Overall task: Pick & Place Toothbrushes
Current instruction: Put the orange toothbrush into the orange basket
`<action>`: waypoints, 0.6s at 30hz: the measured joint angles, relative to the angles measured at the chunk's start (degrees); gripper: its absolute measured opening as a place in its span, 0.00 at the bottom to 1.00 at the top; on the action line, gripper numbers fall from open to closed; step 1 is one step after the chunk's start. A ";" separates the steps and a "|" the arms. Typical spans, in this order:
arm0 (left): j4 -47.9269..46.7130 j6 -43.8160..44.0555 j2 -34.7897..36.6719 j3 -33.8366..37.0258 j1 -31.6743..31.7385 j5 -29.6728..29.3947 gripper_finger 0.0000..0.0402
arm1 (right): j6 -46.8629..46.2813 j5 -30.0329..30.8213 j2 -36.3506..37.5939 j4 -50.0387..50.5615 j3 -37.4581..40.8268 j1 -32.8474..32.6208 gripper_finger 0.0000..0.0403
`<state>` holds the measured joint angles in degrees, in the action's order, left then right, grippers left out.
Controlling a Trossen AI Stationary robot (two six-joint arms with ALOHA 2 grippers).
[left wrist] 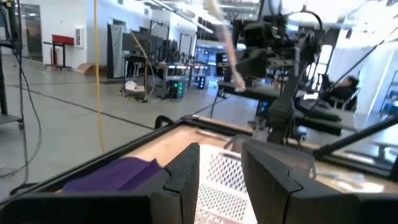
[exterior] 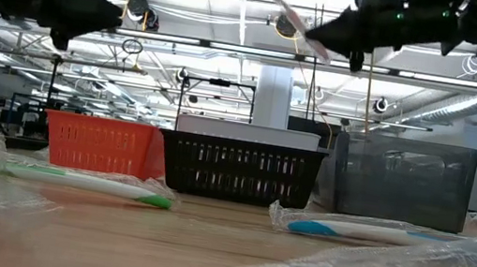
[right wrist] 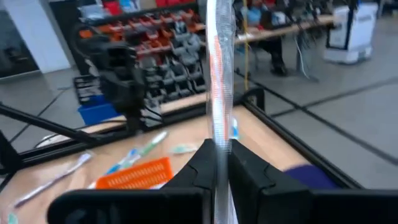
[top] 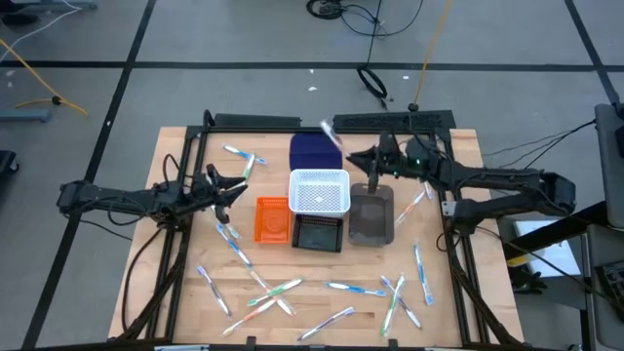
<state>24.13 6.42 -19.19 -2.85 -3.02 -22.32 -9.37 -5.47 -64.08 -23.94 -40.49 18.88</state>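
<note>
The right hand (top: pixel 363 159) pinches one wrapped toothbrush (top: pixel 331 135) in the air above the white bin (top: pixel 320 191), the left hand (top: pixel 237 185) hovers half spread and empty, and most toothbrushes (top: pixel 356 289) lie scattered on the worktop (top: pixel 175 292), so sorting looks barely begun.

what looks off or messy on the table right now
Wrapped toothbrushes lie scattered at all angles across the table, outside the bins. The right gripper holds one wrapped toothbrush aloft, tilted, above the white bin. Nothing looks broken or spilled.
</note>
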 joint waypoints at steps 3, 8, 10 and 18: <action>4.72 0.27 -2.47 0.00 0.01 2.37 0.30 | 1.85 3.51 -1.70 -3.19 0.00 -5.00 0.04; 15.51 0.32 -9.68 0.00 -0.01 6.07 0.30 | 4.25 8.56 -6.55 -10.10 -0.02 -10.49 0.04; 19.26 0.32 -12.91 0.00 0.00 6.72 0.30 | 4.26 8.74 -8.89 -12.91 0.00 -11.61 0.04; 31.92 0.12 -26.41 -1.06 0.01 6.86 0.30 | 4.07 8.58 -16.17 -22.18 -0.02 -13.08 0.04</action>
<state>56.05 6.54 -45.60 -3.91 -3.01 -15.46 -5.29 3.11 -80.25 -46.12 -40.51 5.80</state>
